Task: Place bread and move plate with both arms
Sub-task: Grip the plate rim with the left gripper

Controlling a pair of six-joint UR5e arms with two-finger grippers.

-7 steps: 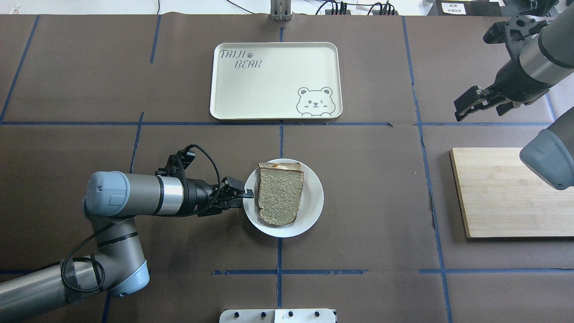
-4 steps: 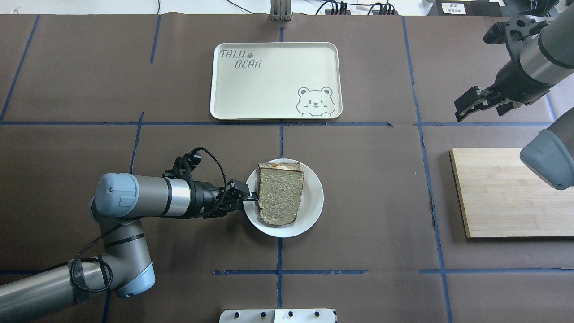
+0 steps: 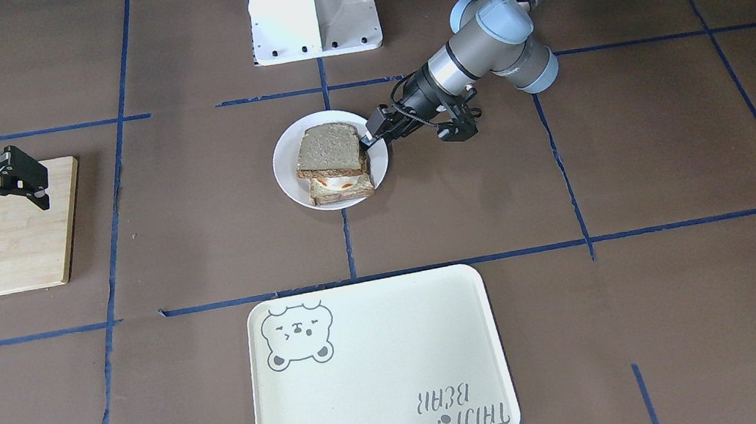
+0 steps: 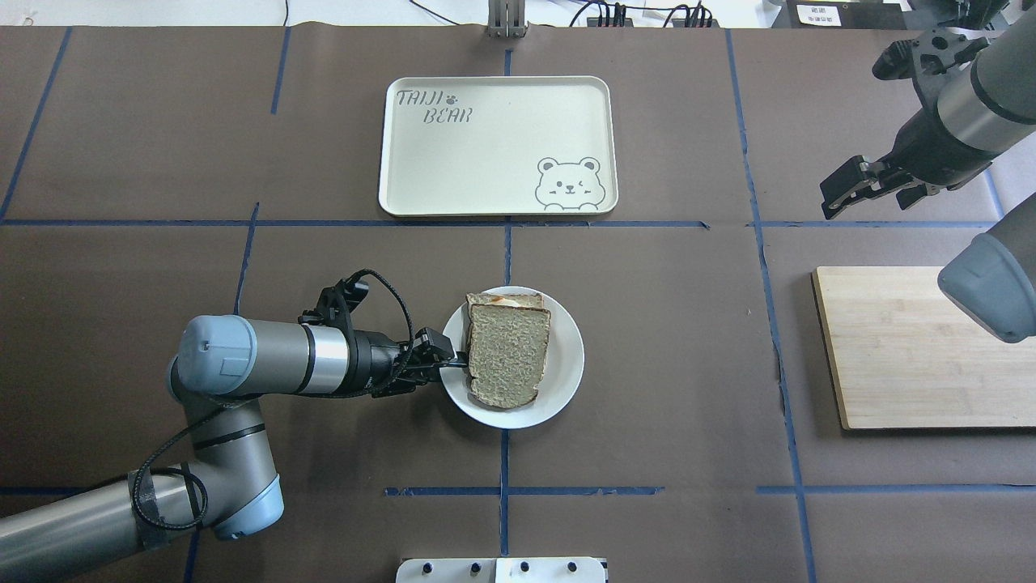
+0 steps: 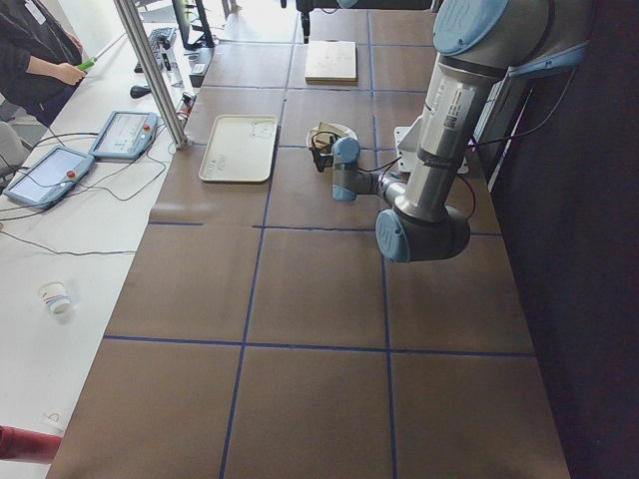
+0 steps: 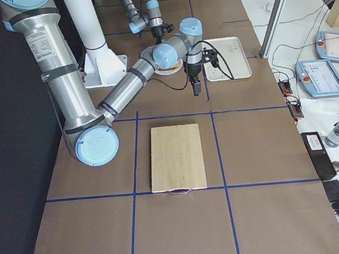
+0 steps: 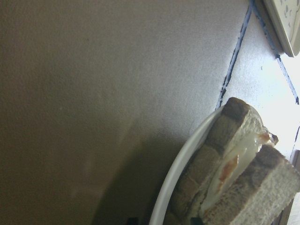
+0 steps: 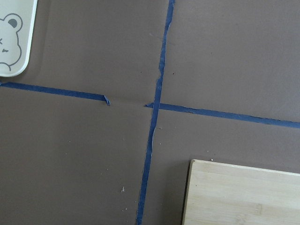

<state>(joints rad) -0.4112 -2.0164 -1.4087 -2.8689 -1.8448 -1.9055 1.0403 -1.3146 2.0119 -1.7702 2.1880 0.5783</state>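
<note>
Centrally, plate (image 4: 566, 366) on brown tabletop (image 4: 672, 340) (blue-taped)

This is a robot lab. The table (image 4: 664, 364) is covered in brown paper with blue tape lines (image 4: 121, 223). A left robot arm (image 4: 267, 366) and a right robot arm (image 4: 963, 113) stand at it. Control screens (image 5: 125, 135) lie on a white bench (image 5: 40, 329) beside it.

Brown tabletop (image 4: 688, 364), ruled into a grid by blue tape (image 4: 506, 243). Near the middle, a white plate (image 4: 566, 356), set across one tape line. Beyond it, away from the robot, a cream tray (image 4: 494, 146) with a bear drawing, apart from the plate. Off to the robot's right, a wooden board (image 4: 898, 356), well apart from both. At the robot's edge, a white base (image 3: 312, 7).
</note>
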